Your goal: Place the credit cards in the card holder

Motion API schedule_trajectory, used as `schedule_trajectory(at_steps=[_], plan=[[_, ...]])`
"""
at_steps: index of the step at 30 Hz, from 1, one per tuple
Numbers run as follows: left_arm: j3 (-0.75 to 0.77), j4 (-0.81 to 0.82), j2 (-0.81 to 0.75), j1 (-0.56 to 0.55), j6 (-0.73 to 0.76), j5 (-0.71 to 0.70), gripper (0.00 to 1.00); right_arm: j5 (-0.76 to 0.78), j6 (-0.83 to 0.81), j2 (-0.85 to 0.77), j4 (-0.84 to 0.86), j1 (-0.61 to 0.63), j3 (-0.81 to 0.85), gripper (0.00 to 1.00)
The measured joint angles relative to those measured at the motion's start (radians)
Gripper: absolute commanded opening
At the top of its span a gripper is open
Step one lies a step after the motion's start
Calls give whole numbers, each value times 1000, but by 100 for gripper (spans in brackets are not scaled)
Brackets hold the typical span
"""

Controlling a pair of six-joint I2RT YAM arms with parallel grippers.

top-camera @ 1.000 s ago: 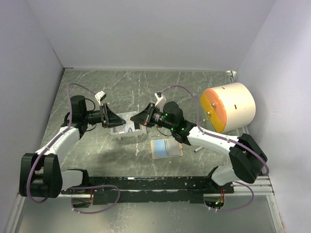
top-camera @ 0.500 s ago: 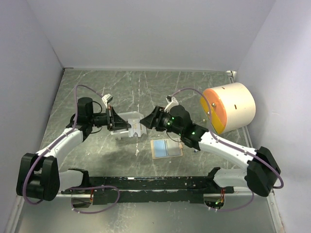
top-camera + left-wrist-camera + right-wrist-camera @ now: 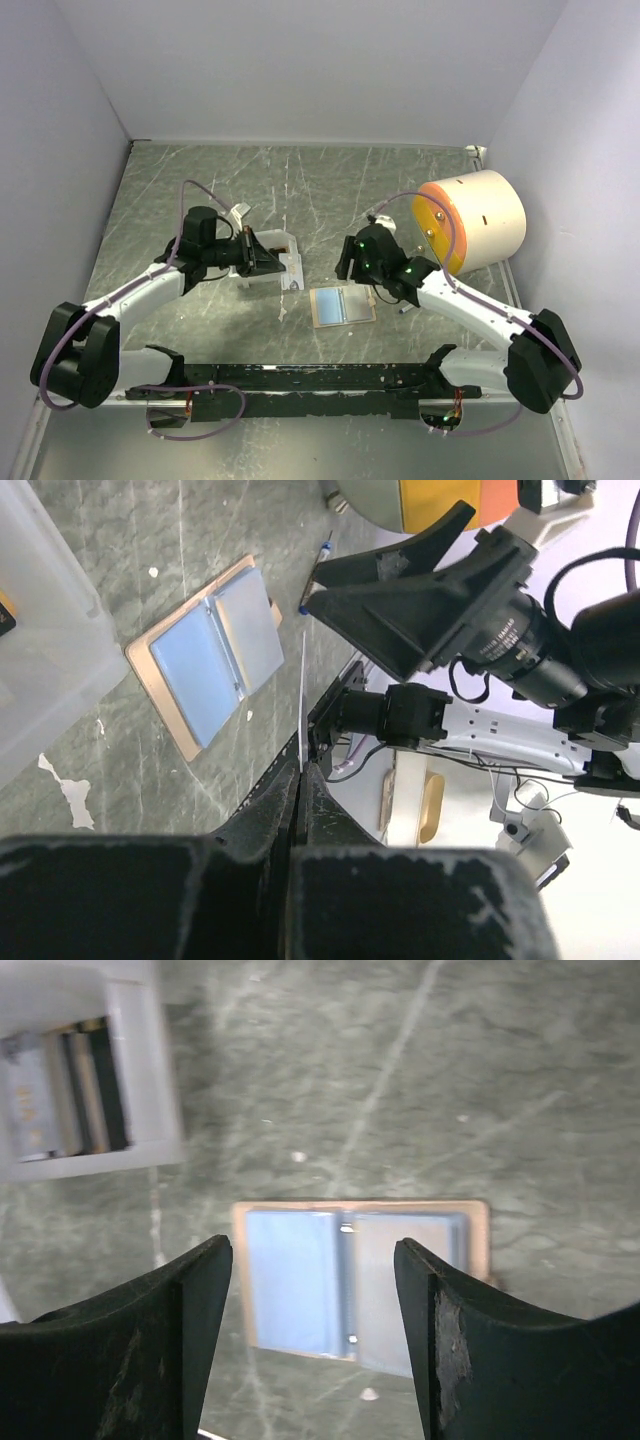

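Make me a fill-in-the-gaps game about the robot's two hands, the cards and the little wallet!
The card holder lies spread ____, blue pockets up.
The left hand is shut on a thin card whose colour is ____.
The right hand has its fingers apart and holds ____.
The big drum has a round face that is half orange and half ____.

Missing words: open, white, nothing, yellow.
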Motion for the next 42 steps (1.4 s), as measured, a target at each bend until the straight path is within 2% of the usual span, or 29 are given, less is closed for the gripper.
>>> schedule_trajectory(at_steps=[4, 8, 14, 22, 31, 42], plan=[[0, 4, 26, -54, -30, -59, 7, -34, -18, 0, -9, -76, -77, 67], [0, 20, 69, -126, -56, -111, 7, -64, -27, 21, -17, -101, -137, 62], [20, 46, 170, -233, -82, -175, 7, -101, -33, 35, 1, -107, -183, 45], [93, 58, 299, -314, -89, -245, 7, -177, -22, 3, 58, -111, -247, 35], [182, 26, 404, -358, -59, -281, 7, -206, -6, -48, 55, -112, -280, 31], [219, -11, 482, -364, -16, -240, 7, -209, -2, -59, 73, -112, -303, 30]])
